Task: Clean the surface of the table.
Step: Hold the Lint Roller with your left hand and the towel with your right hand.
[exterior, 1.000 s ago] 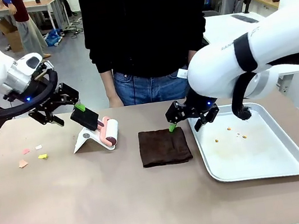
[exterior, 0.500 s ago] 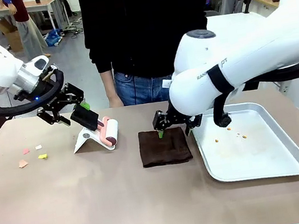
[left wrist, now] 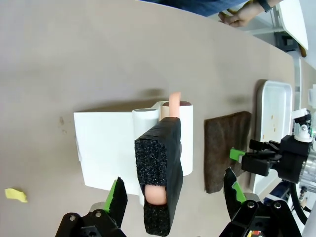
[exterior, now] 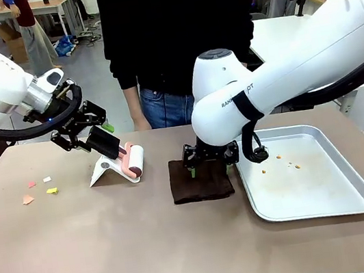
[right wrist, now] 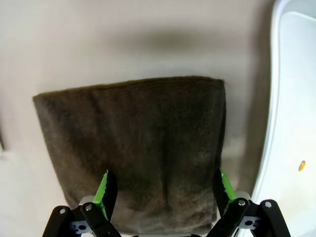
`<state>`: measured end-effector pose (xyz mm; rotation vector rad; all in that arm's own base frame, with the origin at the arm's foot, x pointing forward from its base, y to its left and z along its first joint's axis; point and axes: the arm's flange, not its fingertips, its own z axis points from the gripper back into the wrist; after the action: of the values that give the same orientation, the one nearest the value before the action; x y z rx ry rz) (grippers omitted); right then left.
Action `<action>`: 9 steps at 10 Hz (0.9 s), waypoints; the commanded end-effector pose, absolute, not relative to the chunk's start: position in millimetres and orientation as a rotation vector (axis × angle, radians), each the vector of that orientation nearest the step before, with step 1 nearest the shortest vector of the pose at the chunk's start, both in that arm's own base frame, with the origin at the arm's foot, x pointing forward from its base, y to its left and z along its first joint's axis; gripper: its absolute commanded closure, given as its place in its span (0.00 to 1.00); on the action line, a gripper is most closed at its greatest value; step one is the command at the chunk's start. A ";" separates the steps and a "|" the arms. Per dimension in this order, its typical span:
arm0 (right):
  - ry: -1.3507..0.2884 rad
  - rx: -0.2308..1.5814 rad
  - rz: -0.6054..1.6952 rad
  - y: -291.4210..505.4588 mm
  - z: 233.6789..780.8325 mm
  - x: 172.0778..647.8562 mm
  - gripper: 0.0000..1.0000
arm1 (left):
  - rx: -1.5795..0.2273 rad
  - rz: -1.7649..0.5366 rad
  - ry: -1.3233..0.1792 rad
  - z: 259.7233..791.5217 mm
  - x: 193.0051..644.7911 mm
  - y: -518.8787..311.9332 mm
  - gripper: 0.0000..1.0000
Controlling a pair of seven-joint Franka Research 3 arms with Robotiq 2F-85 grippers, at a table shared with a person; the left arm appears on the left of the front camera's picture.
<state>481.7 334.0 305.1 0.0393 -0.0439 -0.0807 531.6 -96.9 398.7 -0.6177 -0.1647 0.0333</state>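
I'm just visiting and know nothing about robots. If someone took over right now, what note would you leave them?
Left gripper: open, jaws either side of the black handle of the lint roller, not closed on it.
Right gripper: open, over the brown cloth, holding nothing.
Paper scraps lie on the left part of the table; crumbs in the tray.
Done: nothing cleaned yet.
Left: grasp a tool, clear the scraps.

A folded dark brown cloth (exterior: 200, 187) is laid centrally, with a crumb-dotted silver tray (exterior: 316, 195) just to its right. A lint roller (exterior: 134, 161) on a white stand (exterior: 103, 170) and paper scraps (exterior: 52, 191) are placed left.
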 end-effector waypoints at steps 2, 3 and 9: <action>-0.089 -0.058 -0.158 341.8 300.3 485.0 0.00 | -0.652 0.007 -0.171 398.9 534.2 -99.1 0.00; -0.083 -0.059 -0.157 342.0 297.9 484.7 0.00 | -0.650 0.010 -0.167 398.4 535.0 -101.1 0.00; -0.077 -0.034 -0.138 344.9 293.2 483.5 0.00 | -0.622 0.043 -0.157 396.6 535.2 -111.5 0.00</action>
<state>482.5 336.9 294.9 -0.0169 -0.0633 -0.1277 531.7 -107.9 396.7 -0.6218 -0.1544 0.0180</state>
